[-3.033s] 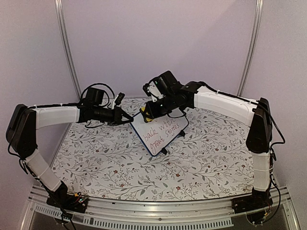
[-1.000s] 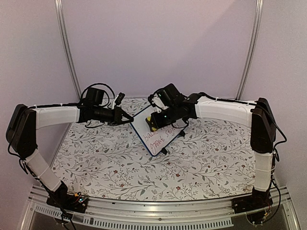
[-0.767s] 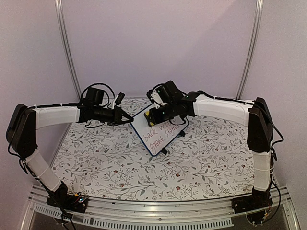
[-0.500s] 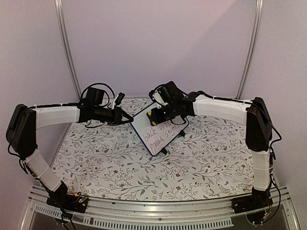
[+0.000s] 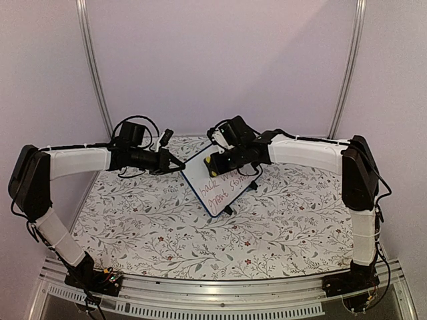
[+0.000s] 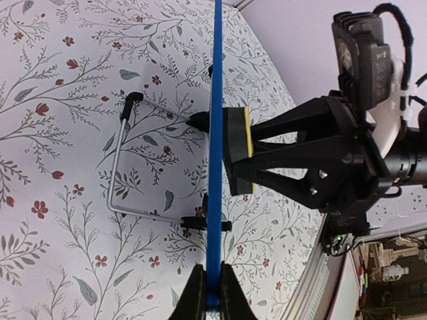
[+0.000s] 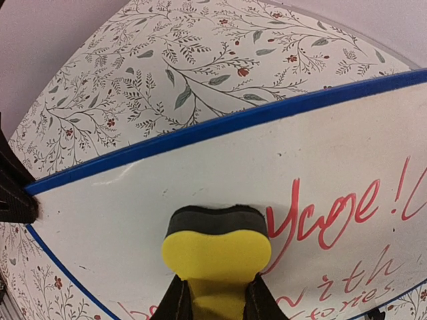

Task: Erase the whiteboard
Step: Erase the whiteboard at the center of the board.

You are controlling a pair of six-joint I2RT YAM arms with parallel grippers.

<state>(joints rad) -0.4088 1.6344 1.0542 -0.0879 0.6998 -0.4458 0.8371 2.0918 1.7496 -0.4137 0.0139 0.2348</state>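
The whiteboard point(image 5: 225, 190) stands tilted at the table's middle, blue-framed, with red handwriting across it. My left gripper point(image 5: 180, 167) is shut on its left edge. In the left wrist view the board point(image 6: 215, 100) shows edge-on, pinched between that gripper's point(image 6: 212, 301) jaws. My right gripper point(image 5: 217, 162) is shut on a yellow sponge eraser point(image 5: 211, 162) at the board's upper left. The eraser's point(image 7: 217, 250) dark face presses on the whiteboard point(image 7: 133, 200), just left of the red writing point(image 7: 333, 213), with the right gripper point(image 7: 217, 307) behind it. The eraser point(image 6: 237, 150) also touches the board from the right.
A floral cloth point(image 5: 153, 227) covers the table. A bent wire stand point(image 6: 119, 167) and small black feet point(image 6: 200, 225) hold the board from behind. A metal rail point(image 5: 213, 293) runs along the near edge, and pale walls close the back and sides.
My right gripper has slid the eraser a little down and right, still at the board's upper left. The left arm and the board have stayed put.
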